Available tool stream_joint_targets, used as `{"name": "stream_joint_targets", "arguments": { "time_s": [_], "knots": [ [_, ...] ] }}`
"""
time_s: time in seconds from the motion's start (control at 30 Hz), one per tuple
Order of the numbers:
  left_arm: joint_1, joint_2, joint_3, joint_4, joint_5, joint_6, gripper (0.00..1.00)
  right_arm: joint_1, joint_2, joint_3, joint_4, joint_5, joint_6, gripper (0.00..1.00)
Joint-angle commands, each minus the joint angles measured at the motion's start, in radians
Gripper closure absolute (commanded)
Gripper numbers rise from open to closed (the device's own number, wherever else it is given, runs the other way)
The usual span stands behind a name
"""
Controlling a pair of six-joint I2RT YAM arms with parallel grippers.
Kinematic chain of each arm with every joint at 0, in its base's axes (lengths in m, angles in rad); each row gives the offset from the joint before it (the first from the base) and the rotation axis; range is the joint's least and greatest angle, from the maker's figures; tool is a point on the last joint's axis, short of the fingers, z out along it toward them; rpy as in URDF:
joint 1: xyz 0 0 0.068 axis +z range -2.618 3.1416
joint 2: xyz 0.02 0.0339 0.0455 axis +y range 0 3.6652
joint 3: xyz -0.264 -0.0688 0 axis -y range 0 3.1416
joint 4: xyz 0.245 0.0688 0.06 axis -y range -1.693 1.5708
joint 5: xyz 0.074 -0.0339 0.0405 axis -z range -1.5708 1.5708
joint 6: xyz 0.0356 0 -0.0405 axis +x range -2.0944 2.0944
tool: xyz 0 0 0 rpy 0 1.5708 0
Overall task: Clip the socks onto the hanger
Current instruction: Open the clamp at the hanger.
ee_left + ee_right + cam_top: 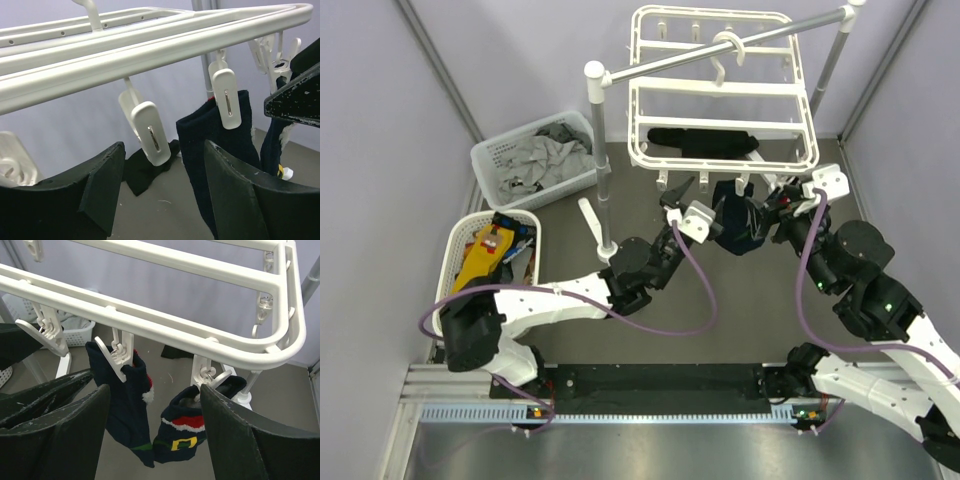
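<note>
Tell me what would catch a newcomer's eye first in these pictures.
The big white hanger stands out first, hooked on a grey pole at the back of the scene. Two navy socks dangle from clips on its near edge, with the left gripper and right gripper open right by them. At the left, a white basket holds yellow and multicoloured socks.

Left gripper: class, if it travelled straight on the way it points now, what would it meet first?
Probably the empty white clip hanging from the hanger, dead ahead of the open left gripper; depth is unclear.
</note>
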Motion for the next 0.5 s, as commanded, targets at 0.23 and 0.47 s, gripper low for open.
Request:
{"name": "stream_joint_targets", "arguments": {
  "time_s": [0.23,0.47],
  "knots": [
    [-0.018,0.076,0.097,0.199,-0.159,0.118,0.35,-0.006,-0.028,-0.006,0.027,0.017,0.008,0.28],
    [-0.018,0.066,0.085,0.199,-0.157,0.102,0.46,-0.004,-0.036,-0.012,0.030,0.020,0.005,0.28]
  ]
}}
